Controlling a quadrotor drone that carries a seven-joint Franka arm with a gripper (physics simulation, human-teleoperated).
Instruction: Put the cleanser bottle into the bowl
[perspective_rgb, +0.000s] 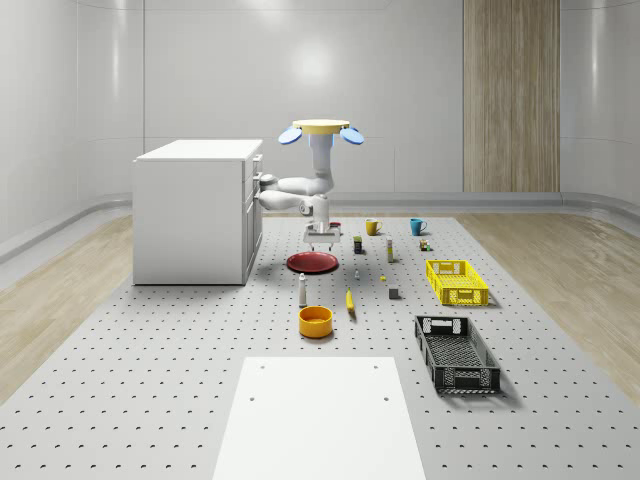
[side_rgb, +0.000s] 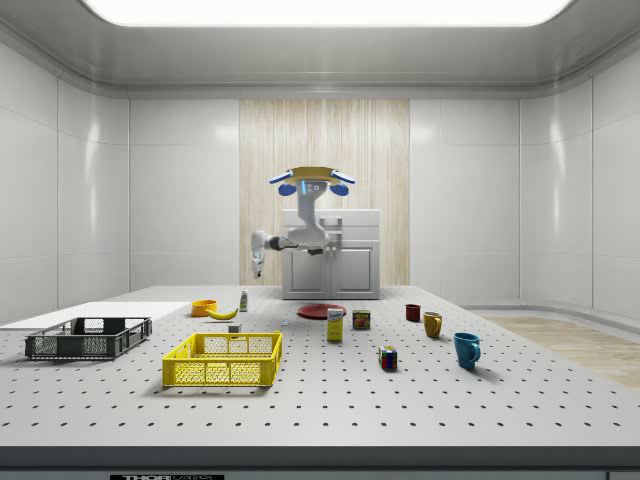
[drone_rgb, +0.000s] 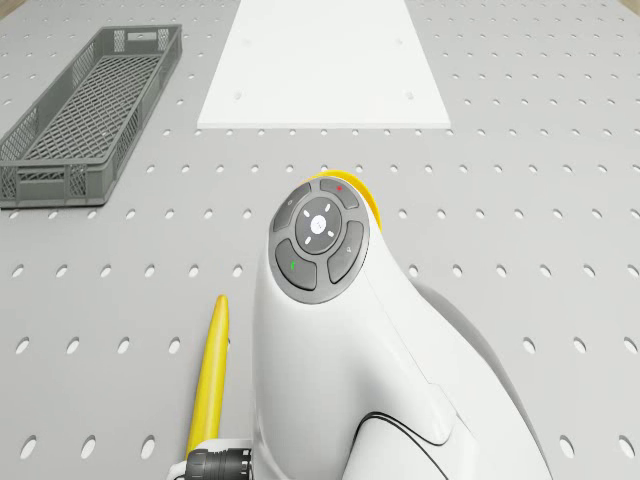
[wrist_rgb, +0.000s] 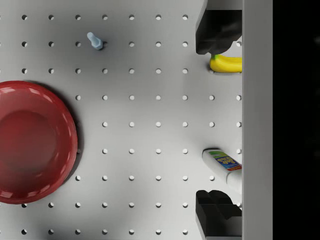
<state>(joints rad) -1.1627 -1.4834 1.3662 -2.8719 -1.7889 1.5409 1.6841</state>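
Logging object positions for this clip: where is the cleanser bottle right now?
The cleanser bottle stands upright on the table in the whole-scene view, just behind the orange bowl, in front of the red plate, left of the banana.

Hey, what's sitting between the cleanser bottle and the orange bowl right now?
Nothing: in the whole-scene view the cleanser bottle stands just behind the bowl, with only bare perforated table between them.

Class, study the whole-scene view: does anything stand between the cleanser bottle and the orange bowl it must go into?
Nothing visible does. The cleanser bottle stands upright just behind the orange bowl, with bare table between them. The banana lies off to that view's right. The drone hovers over the table, its end effector hanging above the red plate.
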